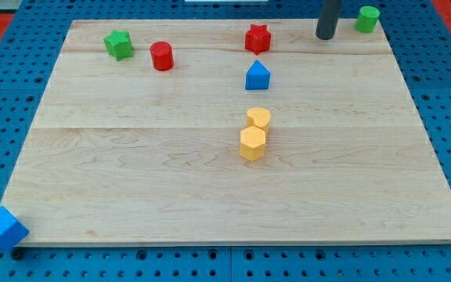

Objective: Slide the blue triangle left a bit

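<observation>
Lying at the view's bottom left corner, a blue cube [3,228] is seen half off the pale wooden board [131,196], which rests on a blue perforated table [445,94]. Mid-board, a yellow hexagonal block [252,144] is found touching a yellow heart-like block [258,118] behind it. Farther back, the blue triangle [257,76] stands alone, with bare board to its left. Along the top edge are noted a green star [119,44], a red cylinder [162,56] and a red star [257,37]. My tip [325,36] is set well right of the triangle, near a green cylinder [367,19]; no gripper is fitted.
</observation>
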